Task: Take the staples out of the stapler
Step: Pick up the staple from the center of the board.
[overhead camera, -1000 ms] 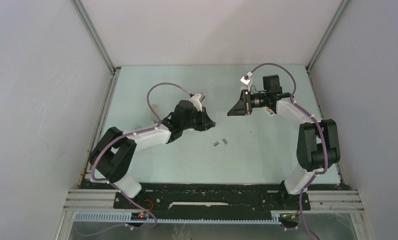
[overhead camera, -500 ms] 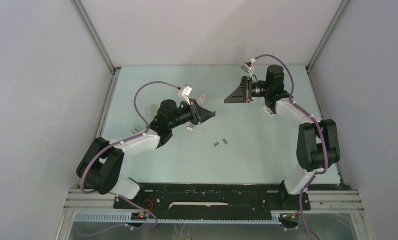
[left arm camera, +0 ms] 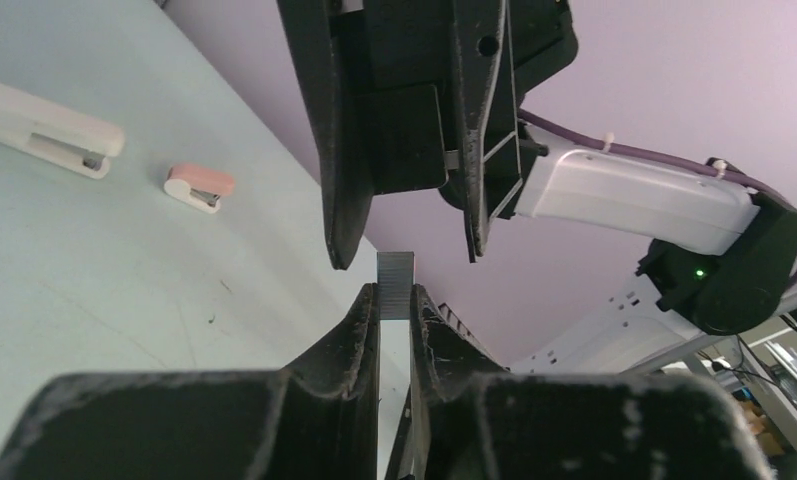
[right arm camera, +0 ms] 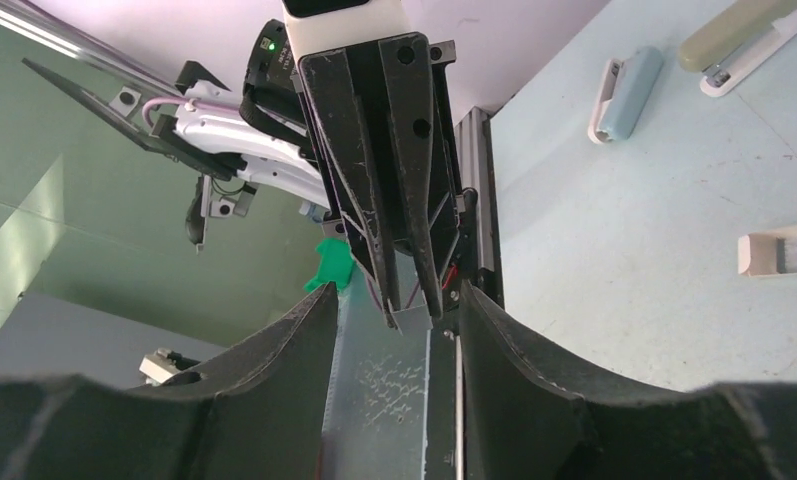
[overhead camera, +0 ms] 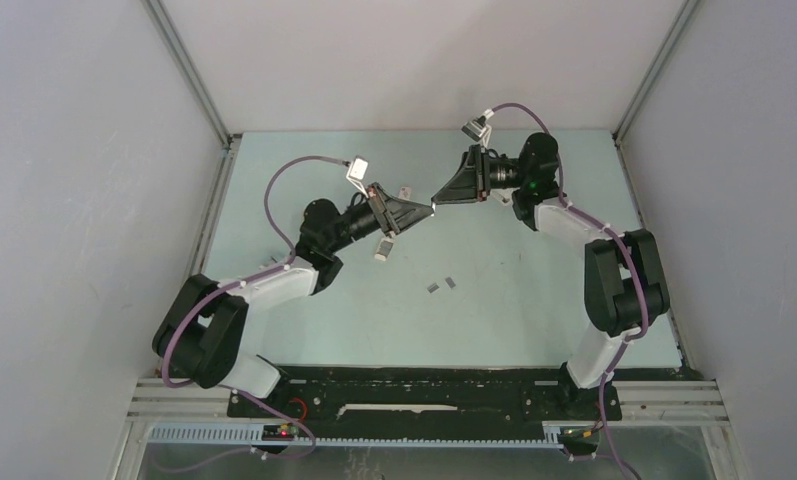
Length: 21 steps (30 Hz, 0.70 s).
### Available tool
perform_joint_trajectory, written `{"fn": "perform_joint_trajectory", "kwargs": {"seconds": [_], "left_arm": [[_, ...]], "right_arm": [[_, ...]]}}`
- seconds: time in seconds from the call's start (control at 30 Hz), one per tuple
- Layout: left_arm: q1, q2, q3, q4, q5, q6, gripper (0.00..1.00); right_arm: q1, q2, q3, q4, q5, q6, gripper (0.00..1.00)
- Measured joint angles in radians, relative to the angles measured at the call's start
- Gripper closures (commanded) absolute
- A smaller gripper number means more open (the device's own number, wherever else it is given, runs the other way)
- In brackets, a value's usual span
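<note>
Left wrist view: note left gripper [left arm camera: 394, 296] pinched tight on staple strip [left arm camera: 395, 270], aloft over the table [overhead camera: 534, 310] toward its far edge. Note right gripper [left arm camera: 406, 256] spread wide, flanking the strip's tip. Find loose staples [overhead camera: 450, 282] near table centre.

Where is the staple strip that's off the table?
Left wrist view: the strip is pinched in the left end effector, raised above the table centre, between the right end effector's open fingers.

Your pale green table [overhead camera: 534, 320] sits boxed in by plain white walls: the back wall [overhead camera: 424, 60] at 12 o'clock, a left wall [overhead camera: 64, 200] at 9, a right wall [overhead camera: 744, 220] at 3. Metal posts [overhead camera: 189, 75] run up the corners at 11 and 1; the light is soft and even.
</note>
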Motion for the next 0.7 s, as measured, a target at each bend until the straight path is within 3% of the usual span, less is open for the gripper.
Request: {"fn": "perform_joint_trajectory", "kwargs": {"seconds": [0.17,0.37,0.57,0.7], "left_arm": [[0.000,0.000,0.000,0.050,0.009,-0.037,0.96],[0.000,0.000,0.000,0.076,0.008,-0.062,0.96],[0.000,0.002,-0.003,0.090,0.008,-0.075,0.96],[0.000,0.004,-0.003,0.091,0.008,-0.077,0.96]], "right_arm": [[0.004,0.000,0.000,0.034,0.000,0.034,0.46],[0.017,0.000,0.000,0.048,0.000,0.051,0.57],[0.023,0.000,0.000,0.081,0.000,0.080,0.58],[0.025,0.000,0.000,0.087,0.000,0.090,0.66]]}}
